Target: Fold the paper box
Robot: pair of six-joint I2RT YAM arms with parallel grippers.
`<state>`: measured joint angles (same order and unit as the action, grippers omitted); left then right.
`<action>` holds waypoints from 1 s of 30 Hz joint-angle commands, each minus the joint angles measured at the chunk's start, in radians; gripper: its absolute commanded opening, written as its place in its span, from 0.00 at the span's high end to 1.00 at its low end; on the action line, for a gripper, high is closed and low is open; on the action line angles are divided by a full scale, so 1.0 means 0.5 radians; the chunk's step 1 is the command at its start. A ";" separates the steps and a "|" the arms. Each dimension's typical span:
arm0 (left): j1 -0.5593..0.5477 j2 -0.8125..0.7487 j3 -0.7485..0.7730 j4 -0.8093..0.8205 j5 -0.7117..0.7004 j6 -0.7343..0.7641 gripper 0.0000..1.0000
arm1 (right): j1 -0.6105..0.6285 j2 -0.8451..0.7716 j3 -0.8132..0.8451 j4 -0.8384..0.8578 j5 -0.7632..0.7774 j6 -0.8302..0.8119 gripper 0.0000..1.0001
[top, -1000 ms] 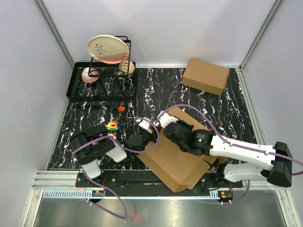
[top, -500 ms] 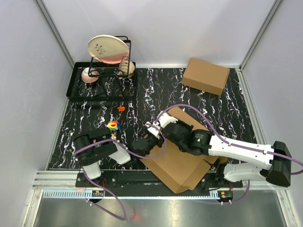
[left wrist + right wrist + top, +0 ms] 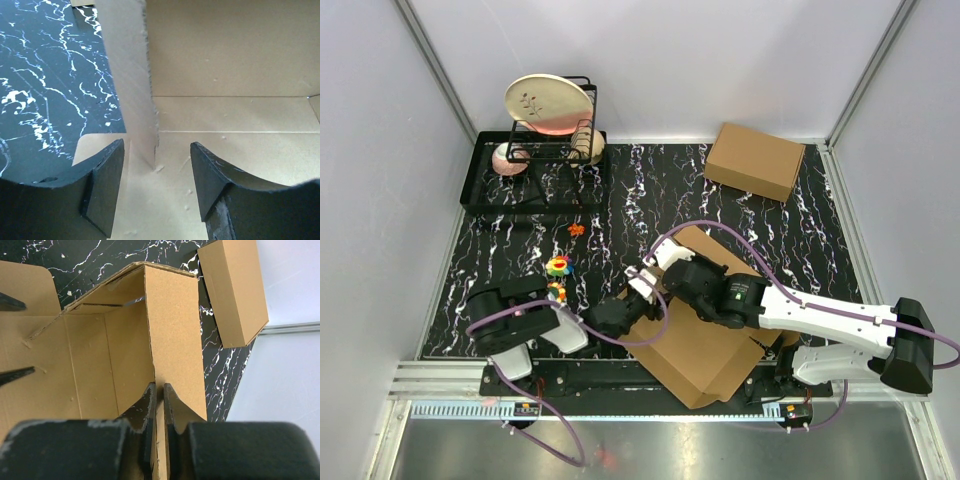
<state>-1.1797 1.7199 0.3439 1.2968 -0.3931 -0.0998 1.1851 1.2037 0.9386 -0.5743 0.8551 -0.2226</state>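
paper box (partly under right arm)

A lab test booth — white walls, aluminium rails.

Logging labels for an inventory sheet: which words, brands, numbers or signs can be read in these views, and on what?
No readable text in any view.
Brown corrugated cardboard paper box: plain, no print.
Closed brown cardboard box at the far right: no print visible.
Cream round plate: a plant motif only, no letters.
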 commanded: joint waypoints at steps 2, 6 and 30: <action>-0.027 -0.325 -0.212 0.729 -0.048 0.086 0.41 | 0.020 0.007 0.056 0.001 -0.047 0.077 0.96; -0.052 -0.555 -0.362 0.732 -0.073 0.068 0.41 | 0.020 0.007 0.056 0.010 -0.044 0.077 0.97; 0.402 -0.071 0.042 0.738 0.129 -0.687 0.39 | 0.020 0.013 0.025 0.047 -0.072 0.071 1.00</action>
<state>-0.9943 1.6474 0.2928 1.2793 -0.4290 -0.3798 1.1851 1.2037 0.9386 -0.5732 0.8547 -0.2230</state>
